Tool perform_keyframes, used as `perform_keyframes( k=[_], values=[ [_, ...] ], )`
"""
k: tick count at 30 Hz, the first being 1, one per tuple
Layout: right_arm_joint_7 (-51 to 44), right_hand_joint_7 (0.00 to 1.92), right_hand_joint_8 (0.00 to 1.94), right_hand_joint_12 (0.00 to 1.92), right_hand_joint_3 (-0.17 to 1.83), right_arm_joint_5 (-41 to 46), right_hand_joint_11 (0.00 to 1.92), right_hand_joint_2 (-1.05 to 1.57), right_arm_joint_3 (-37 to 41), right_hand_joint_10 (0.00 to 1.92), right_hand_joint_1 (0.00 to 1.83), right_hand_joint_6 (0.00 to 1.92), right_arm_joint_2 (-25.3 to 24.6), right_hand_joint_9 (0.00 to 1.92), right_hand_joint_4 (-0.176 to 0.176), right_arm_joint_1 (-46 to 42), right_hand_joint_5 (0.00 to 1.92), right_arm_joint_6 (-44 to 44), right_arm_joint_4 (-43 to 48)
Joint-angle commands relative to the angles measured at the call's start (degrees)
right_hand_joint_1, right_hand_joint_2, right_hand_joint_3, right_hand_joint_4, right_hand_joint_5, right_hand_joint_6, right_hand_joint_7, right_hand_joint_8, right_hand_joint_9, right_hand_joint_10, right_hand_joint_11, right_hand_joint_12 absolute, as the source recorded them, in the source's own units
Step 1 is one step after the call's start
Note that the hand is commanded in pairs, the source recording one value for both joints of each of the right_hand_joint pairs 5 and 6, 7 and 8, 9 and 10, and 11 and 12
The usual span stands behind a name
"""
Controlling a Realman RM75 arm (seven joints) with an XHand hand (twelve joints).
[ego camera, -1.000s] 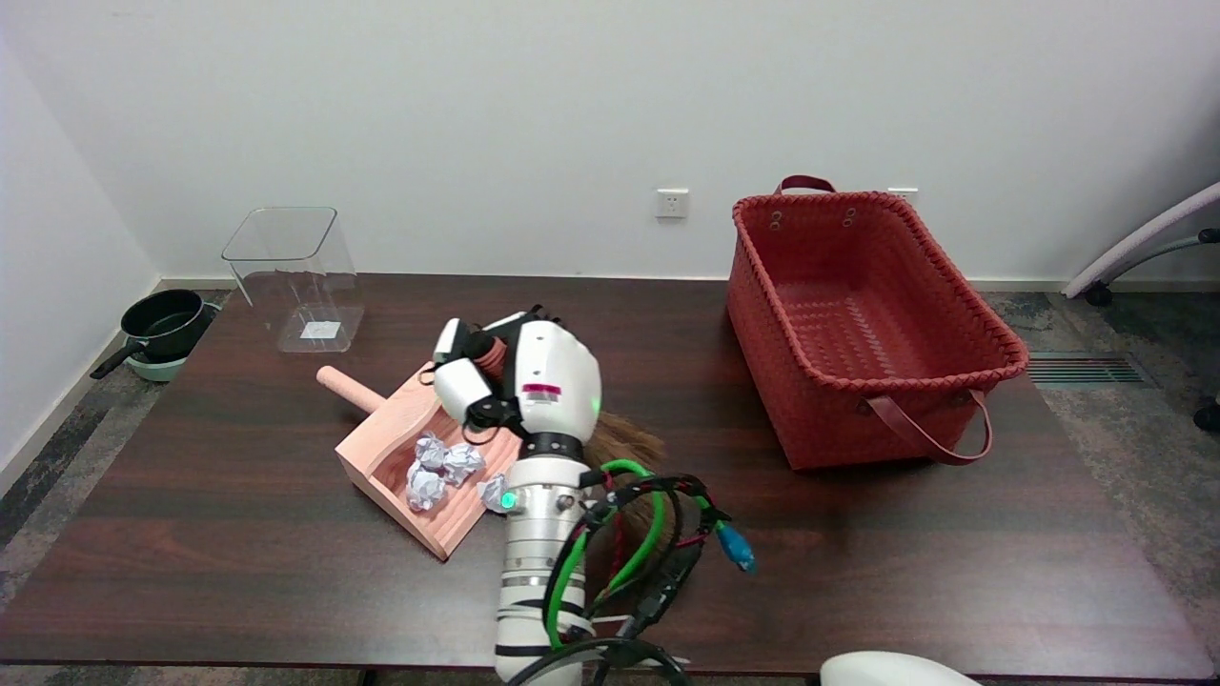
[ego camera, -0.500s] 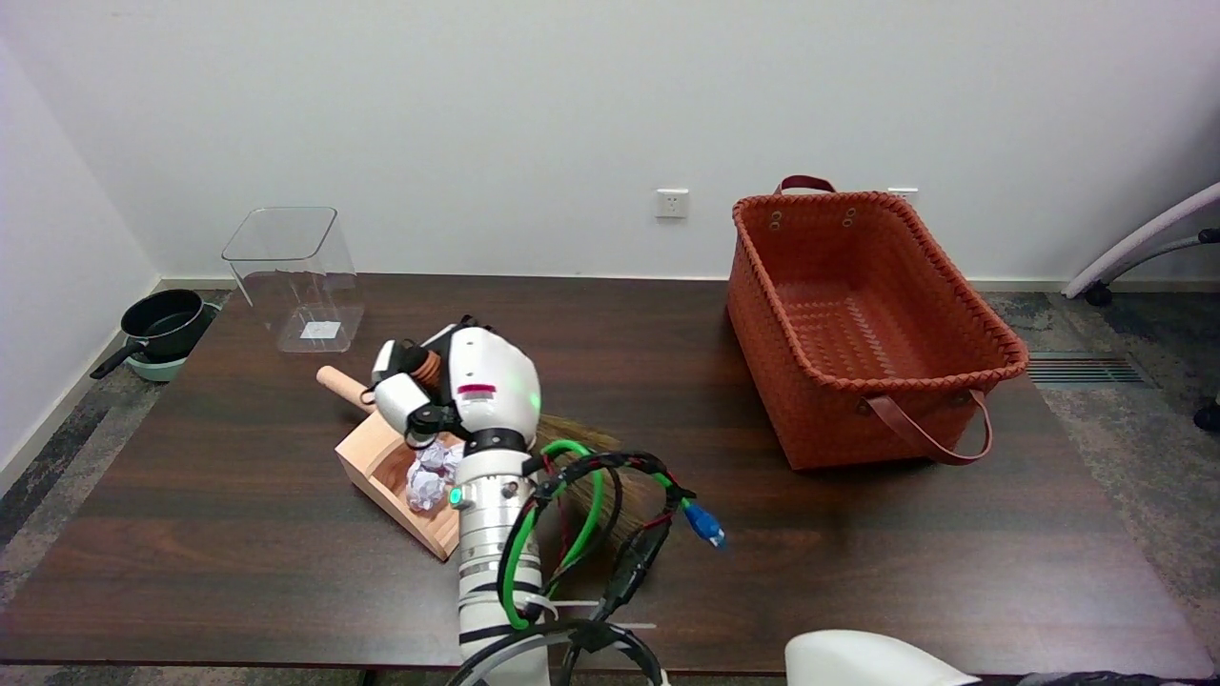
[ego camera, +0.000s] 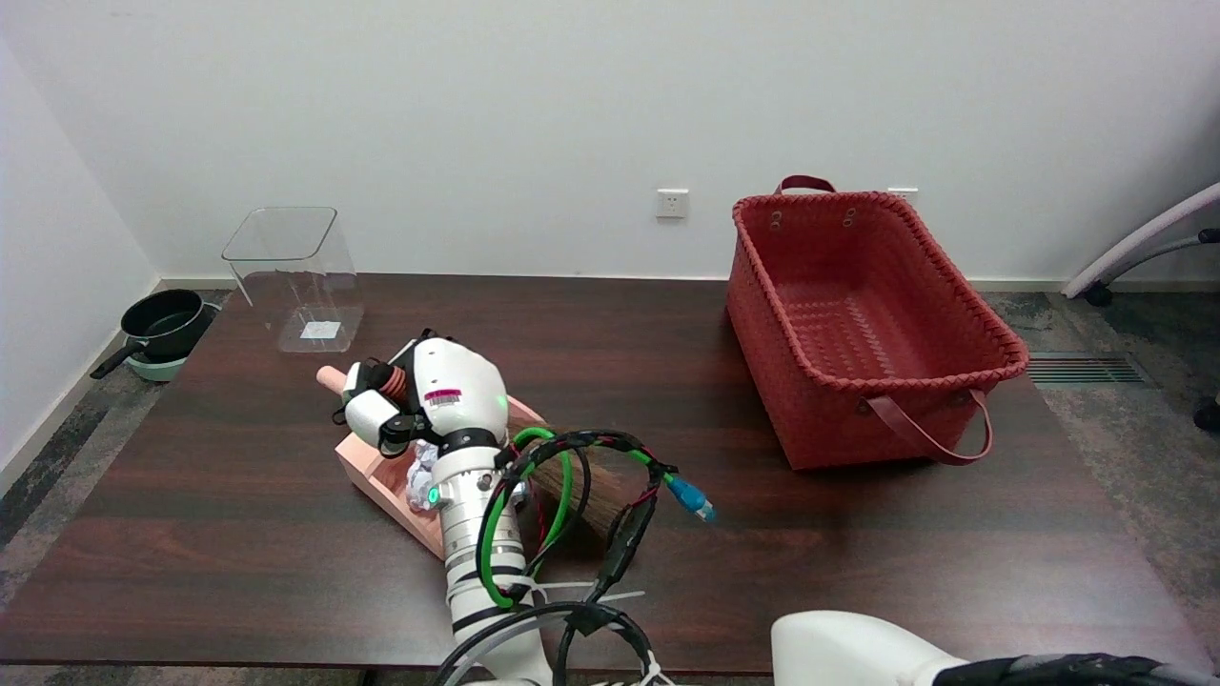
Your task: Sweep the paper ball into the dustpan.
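Gripping the brush handle (ego camera: 393, 381) with its fingers curled around it, the right hand (ego camera: 419, 405) hangs over the pink dustpan (ego camera: 376, 474). The brown bristles (ego camera: 581, 481) trail out to its right, behind the cables. Crumpled paper balls (ego camera: 419, 476) lie inside the dustpan just below the hand, partly hidden by the wrist. A clear bin (ego camera: 294, 276) stands beyond the hand to the left; a red basket (ego camera: 858, 324) sits well apart on the right.
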Motion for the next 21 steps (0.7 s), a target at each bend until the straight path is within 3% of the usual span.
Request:
perform_keyframes(
  k=[1,14,21],
  values=[
    [9.4,1.92,1.92,1.84,1.12,3.0,1.84,1.57,0.5,1.92,0.61,1.92,1.1,1.92,0.0,0.8,1.92,-5.0,-0.4],
    [28.1,1.92,1.92,1.83,1.15,8.5,1.83,1.57,1.9,1.92,0.59,1.92,7.3,1.92,0.0,0.7,1.92,-9.6,-7.6],
    [32.9,1.92,1.92,1.81,1.13,10.6,1.81,1.57,6.1,1.92,0.58,1.92,8.5,1.92,0.0,3.5,1.92,-20.2,-10.8]
  ],
)
